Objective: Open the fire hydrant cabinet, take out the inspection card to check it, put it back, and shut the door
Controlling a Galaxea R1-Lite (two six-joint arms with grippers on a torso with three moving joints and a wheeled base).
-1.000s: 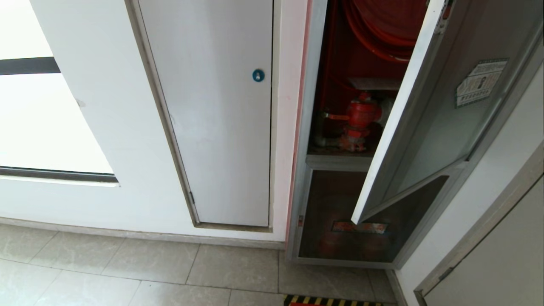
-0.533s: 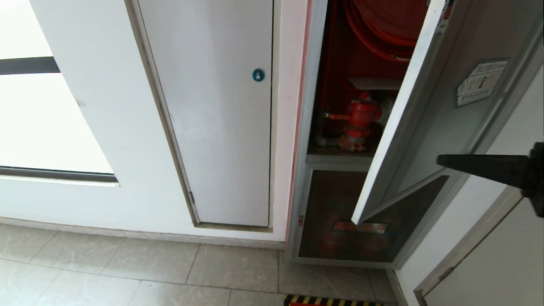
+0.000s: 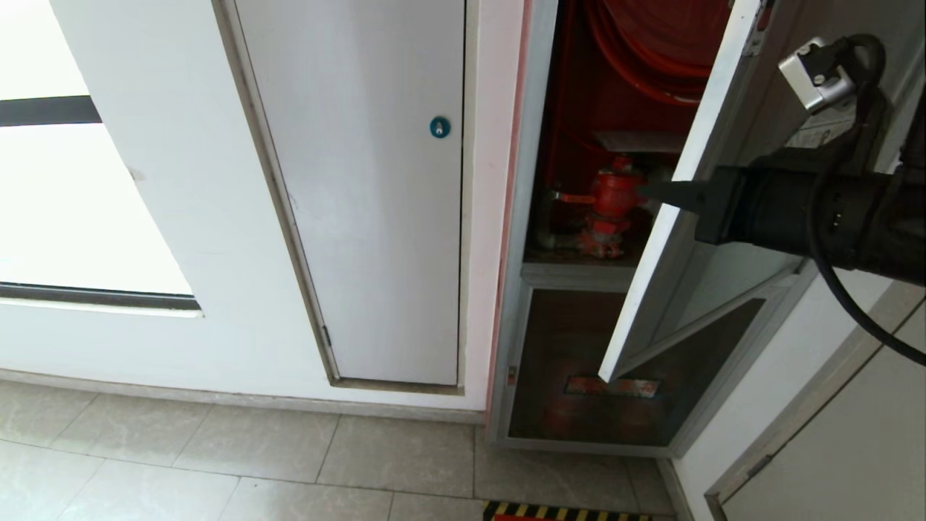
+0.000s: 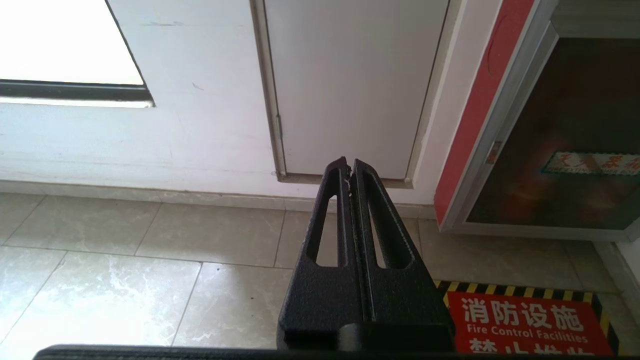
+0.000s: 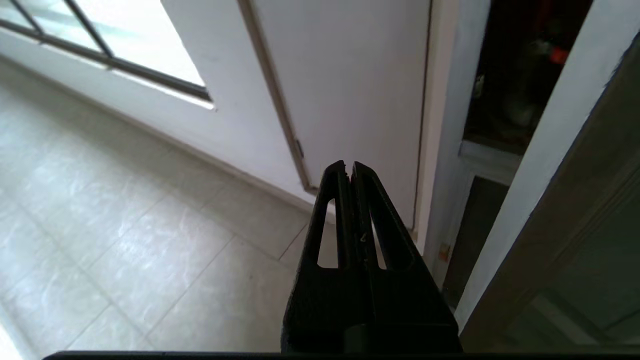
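The right hand (image 3: 655, 192) has entered the head view within the last second: 1 second ago no arm was visible there, half a second ago only a dark tip showed at the right border, and now the whole forearm stretches across the door (image 3: 731, 239) at the height of the red hydrant valve (image 3: 611, 206). Its fingers are pressed together and hold nothing. The tip lies just past the white free edge of the door, toward the opening of the fire hydrant cabinet (image 3: 522, 217). The door itself has not moved; it stands partly open, as before. I judge that the opening step is only half done and that the closed hand will probably push the door edge wider, or reach inside. The inspection card is most likely the pale flat thing above the valve; behind the tip I see only the valve, that pale thing and the red hose reel (image 3: 651, 43) above.

The right wrist view shows the closed right hand (image 5: 350, 167) with the door edge (image 5: 545, 165) just beside it and the dark cabinet interior beyond it; whether they touch I cannot tell. The left wrist view shows the left hand (image 4: 349, 164), also closed and empty, parked low over the floor tiles, well apart from the cabinet, near a red floor sign (image 4: 525, 325) that the head view shows only as a striped strip.
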